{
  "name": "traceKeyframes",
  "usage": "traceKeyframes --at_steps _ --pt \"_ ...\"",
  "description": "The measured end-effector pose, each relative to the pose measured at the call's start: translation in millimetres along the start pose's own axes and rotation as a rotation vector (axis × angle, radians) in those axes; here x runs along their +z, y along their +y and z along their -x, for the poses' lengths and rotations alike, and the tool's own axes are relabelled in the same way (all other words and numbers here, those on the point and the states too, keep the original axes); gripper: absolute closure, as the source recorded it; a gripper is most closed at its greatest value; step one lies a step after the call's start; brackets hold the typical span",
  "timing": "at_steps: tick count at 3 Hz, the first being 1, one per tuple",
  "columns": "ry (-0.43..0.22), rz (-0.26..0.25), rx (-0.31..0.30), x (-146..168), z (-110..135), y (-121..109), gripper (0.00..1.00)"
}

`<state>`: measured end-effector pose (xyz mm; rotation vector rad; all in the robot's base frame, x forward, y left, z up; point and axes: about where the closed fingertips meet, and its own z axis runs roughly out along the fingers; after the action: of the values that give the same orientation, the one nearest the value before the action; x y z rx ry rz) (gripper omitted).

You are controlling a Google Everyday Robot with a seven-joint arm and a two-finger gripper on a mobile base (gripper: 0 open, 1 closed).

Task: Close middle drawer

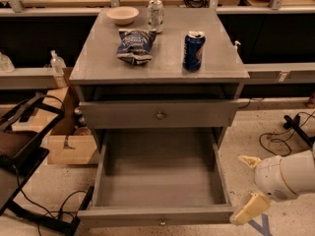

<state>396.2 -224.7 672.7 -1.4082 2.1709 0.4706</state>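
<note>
The middle drawer (160, 171) is pulled far out of the grey cabinet. Its deep grey box is empty, and its low front panel (123, 216) with a small round knob (162, 222) lies at the bottom of the view. Above it, the drawer with the taller front panel (160, 113) stands slightly out. My gripper (247, 185) is low at the right, just beside the middle drawer's front right corner. It is open and empty, with one cream finger (249, 161) above and the other (250, 209) near the front panel's right end.
On the cabinet top (98, 63) stand a blue can (193, 50), a chip bag (135, 45), a silver can (155, 15) and a bowl (122, 14). A cardboard box (69, 149) and a black frame (22, 156) stand at the left. Cables (280, 139) lie at the right.
</note>
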Motion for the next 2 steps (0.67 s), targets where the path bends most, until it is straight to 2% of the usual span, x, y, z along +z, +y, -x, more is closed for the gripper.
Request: traceKeyframes --at_steps 1,2 --pt "0.0 0.001 0.0 0.3 -0.2 0.1 0.0" --pt "0.012 -0.004 -0.002 22.3 -25.5 6.2 0.0"
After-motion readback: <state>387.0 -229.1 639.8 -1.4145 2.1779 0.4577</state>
